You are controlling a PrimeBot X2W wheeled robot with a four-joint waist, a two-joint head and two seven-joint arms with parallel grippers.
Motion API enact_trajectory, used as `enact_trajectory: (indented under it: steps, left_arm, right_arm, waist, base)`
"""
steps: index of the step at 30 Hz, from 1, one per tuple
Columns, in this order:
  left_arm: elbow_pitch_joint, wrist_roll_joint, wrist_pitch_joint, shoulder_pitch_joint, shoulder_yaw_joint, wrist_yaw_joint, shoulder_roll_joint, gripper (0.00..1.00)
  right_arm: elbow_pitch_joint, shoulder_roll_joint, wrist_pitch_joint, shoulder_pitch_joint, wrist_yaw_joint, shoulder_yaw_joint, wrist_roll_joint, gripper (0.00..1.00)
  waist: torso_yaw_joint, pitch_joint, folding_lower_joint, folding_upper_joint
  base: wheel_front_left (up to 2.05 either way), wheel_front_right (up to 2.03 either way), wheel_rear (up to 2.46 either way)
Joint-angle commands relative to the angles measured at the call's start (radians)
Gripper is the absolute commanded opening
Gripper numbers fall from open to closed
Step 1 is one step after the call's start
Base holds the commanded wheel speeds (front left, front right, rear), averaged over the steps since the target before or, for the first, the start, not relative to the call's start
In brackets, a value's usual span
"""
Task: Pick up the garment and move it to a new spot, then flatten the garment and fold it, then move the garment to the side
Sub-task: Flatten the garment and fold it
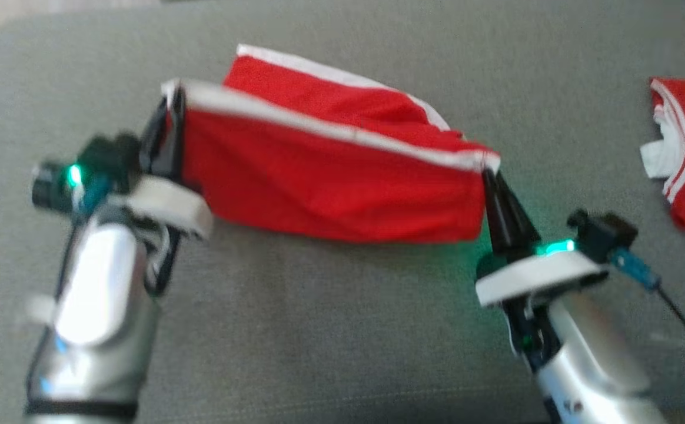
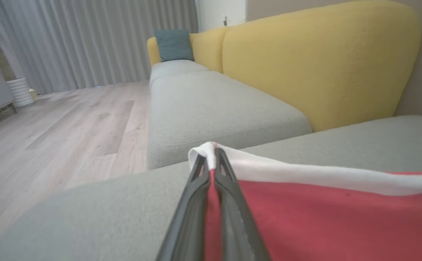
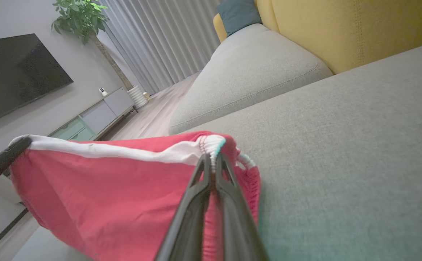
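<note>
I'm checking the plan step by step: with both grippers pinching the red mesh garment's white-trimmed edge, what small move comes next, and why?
Probably lower both arms together, laying the fabric flat on the grey sofa cushion. The left gripper and right gripper are shut on a corner of the bright red mesh garment, which hangs stretched between them.

You've a grey sofa seat [image 2: 214, 108] running toward twelve o'clock, with yellow backrest [image 2: 323, 61] at two, teal cushion [image 2: 173, 45] at twelve, curtains [image 2: 87, 40] at eleven and pale wood floor [image 2: 69, 127] at nine.

The garment [image 1: 331, 176], bright red with a white top band, hangs stretched between its two raised corners over the grey cushion [image 1: 319, 330]
</note>
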Motion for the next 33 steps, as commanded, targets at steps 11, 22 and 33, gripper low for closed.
enact_trajectory:
  steps: [11, 22, 33]
  left_arm:
    - [0.344, 0.078, -0.001, -0.479, -0.112, -0.083, 0.142, 0.0]
    - [0.568, 0.008, 0.002, -0.676, -0.235, -0.087, 0.167, 0.0]
    - [0.586, -0.055, -0.005, -0.634, -0.185, -0.017, 0.112, 1.0]
  right_arm:
    - [0.052, 0.027, -0.004, -0.259, -0.001, 0.06, 0.138, 0.0]
    - [0.046, 0.027, -0.004, -0.333, -0.001, 0.115, 0.203, 0.0]
    - [0.053, 0.027, -0.004, -0.319, -0.001, 0.042, 0.105, 1.0]
  waist:
    - [-0.107, 0.224, 0.0001, -0.0001]
    - [-0.131, 0.274, 0.0001, -0.0001]
    - [-0.099, 0.248, 0.0001, -0.0001]
  base:
    - [0.0, 0.0, 0.0]
    - [0.0, 0.0, 0.0]
    - [0.0, 0.0, 0.0]
